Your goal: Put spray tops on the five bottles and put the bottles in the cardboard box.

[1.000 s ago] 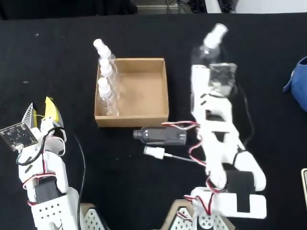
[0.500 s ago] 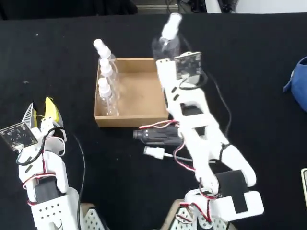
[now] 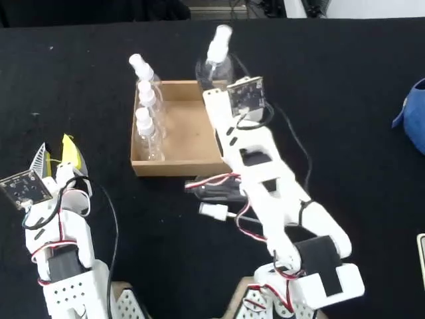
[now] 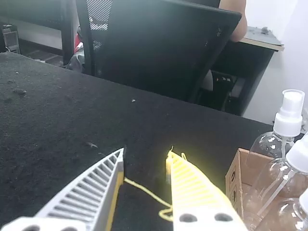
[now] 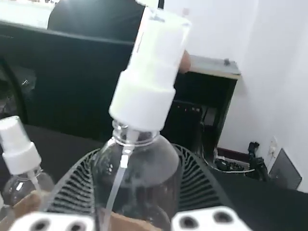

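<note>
I saw my right claw (image 3: 214, 74) gripping a bottle (image 5: 137, 178) over the black bench (image 3: 345, 100) by the cardboard box (image 3: 179, 166); my left claw (image 4: 144, 161) stood shut, a white wall (image 5: 226, 29) behind

Left gripper (image 4: 145, 154) is shut near the cardboard box (image 4: 233, 179).

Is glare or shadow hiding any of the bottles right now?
High view: even light, no glare; the lying bottle is clear against the black table, faint, partly under the right arm. Right wrist view: the held bottle shows soft highlights, a bright wall behind. Left wrist view: boxed bottles plainly readable.
</note>
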You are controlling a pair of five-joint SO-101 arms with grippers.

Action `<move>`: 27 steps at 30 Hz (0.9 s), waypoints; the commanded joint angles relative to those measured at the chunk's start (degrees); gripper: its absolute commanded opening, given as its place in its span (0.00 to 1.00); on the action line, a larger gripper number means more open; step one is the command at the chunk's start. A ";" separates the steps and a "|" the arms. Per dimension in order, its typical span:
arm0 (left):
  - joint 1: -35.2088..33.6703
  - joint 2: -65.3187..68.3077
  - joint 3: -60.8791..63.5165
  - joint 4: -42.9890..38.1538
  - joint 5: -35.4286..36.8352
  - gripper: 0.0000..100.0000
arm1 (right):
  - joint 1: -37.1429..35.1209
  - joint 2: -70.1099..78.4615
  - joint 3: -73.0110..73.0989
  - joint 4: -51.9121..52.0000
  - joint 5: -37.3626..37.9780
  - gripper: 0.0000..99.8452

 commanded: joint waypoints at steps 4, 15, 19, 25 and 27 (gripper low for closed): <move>0.04 -0.62 1.27 0.00 -0.18 0.03 | -1.23 -0.13 1.54 -10.55 0.18 0.01; 0.04 -0.62 1.27 0.00 -0.18 0.03 | -1.58 18.95 2.95 -38.77 0.18 0.01; 0.04 -0.62 1.27 0.00 -0.18 0.03 | -1.23 25.01 0.40 -40.35 0.09 0.01; 0.04 -0.62 1.27 0.00 -0.18 0.03 | -1.49 30.90 -1.27 -45.89 0.09 0.01; 0.04 -0.62 1.27 0.00 -0.18 0.03 | -1.49 31.87 -1.36 -47.30 0.09 0.01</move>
